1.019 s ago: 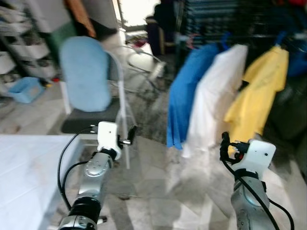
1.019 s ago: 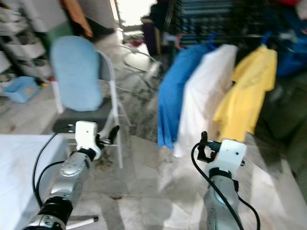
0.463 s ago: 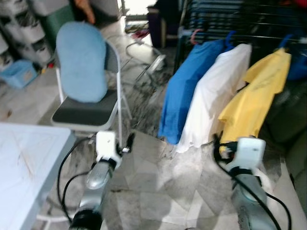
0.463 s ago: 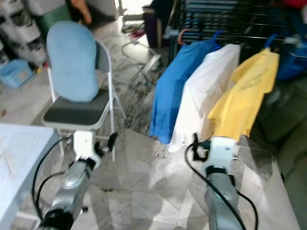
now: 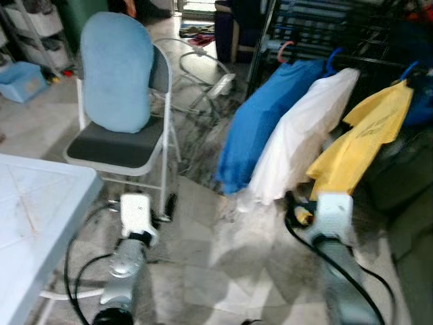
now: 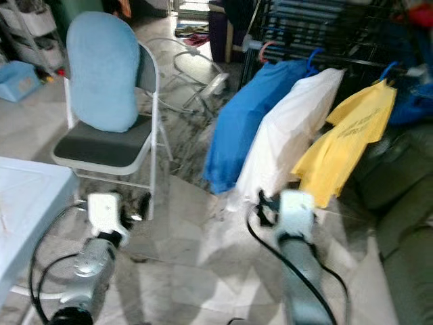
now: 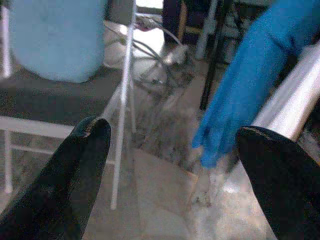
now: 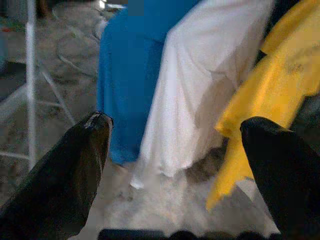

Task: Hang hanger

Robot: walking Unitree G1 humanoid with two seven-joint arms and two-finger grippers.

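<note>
1. Hangers: a blue hook (image 6: 312, 57) carries the white shirt (image 6: 284, 139) on the dark rack (image 6: 318, 27); a second blue hook (image 6: 388, 70) carries the yellow shirt (image 6: 345, 135); a reddish hook (image 6: 265, 47) tops the blue shirt (image 6: 240, 122).
2. Hanger bodies hidden under cloth.
3. Left gripper (image 7: 170, 145) spread, empty, near the folding chair (image 5: 122, 142).
4. Right gripper (image 8: 175, 140) spread, empty, facing the shirts.
5. Eye views blurred.

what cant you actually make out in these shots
- Hangers under the blue garment, white garment and yellow shirt: cloth covers all but their hooks.
- Print on the yellow shirt: blurred in both eye views.
- Rack: top cut off by the frame edge.
- Right gripper, left gripper: open, holding nothing.
</note>
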